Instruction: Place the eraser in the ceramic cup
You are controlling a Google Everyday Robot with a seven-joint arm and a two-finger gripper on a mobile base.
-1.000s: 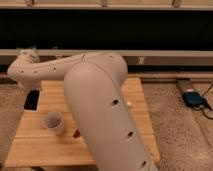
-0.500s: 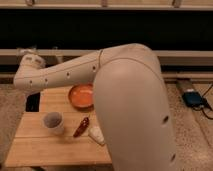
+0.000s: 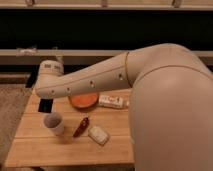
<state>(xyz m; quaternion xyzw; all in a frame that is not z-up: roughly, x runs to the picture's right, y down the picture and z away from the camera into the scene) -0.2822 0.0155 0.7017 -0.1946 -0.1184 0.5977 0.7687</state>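
A light wooden slatted table [image 3: 70, 147] is standing on a speckled, grey-brown floor [image 3: 11, 107]. Behind it, a pale horizontal ledge [image 3: 90, 53] is running across the room under a wide band of dark panelling [image 3: 100, 27]. Another pale strip [image 3: 125, 6] is crossing the very top. Soft, dim lighting is falling evenly.

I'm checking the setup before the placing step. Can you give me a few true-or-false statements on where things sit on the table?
1. The eraser lies inside the ceramic cup. False: it lies on the table, right of the cup.
2. The orange dish sits beside the white labelled box. True.
3. The cup lies tipped on its side. False: it stands upright.
4. A white rounded block lies right of a red object. True.
5. The gripper shows above the cup. False: it is in view at the arm's end, behind the cup.
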